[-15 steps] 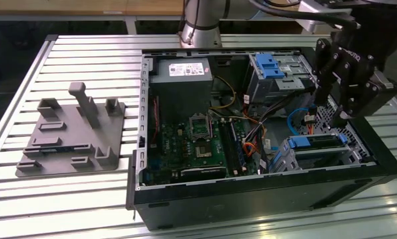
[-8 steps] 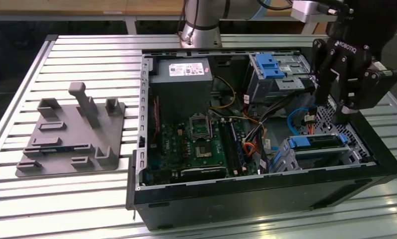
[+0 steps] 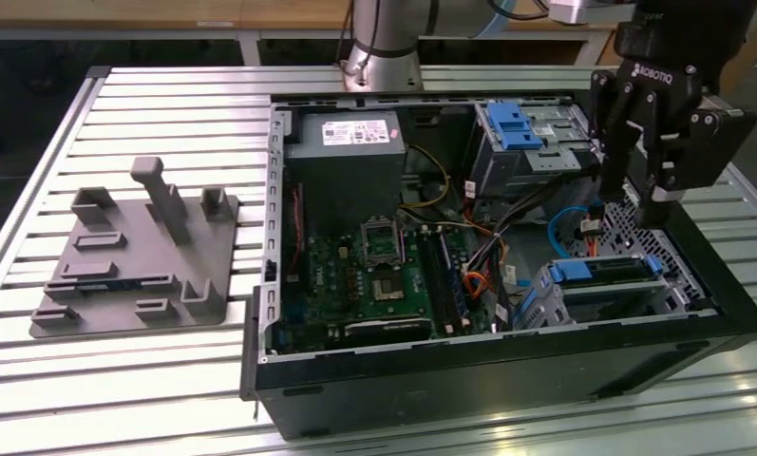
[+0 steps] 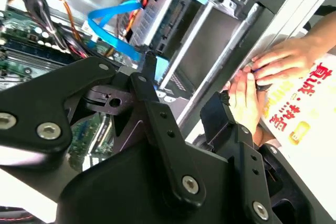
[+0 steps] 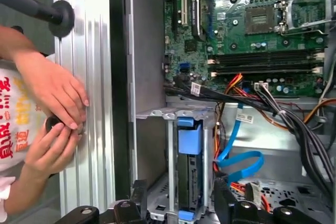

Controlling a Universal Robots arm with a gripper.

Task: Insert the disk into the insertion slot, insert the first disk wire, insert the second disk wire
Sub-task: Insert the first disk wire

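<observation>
Hovering my gripper (image 3: 632,207) over the slot (image 3: 613,304), fingers spread and empty; I see the disk (image 3: 606,271) seated inside.

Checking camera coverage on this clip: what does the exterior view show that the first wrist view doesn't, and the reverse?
Exterior view adds the grey fixture plate beside the computer case. First wrist view adds a person's hands on the table. Both share the disk sitting in the insertion slot, plus the motherboard.
</observation>
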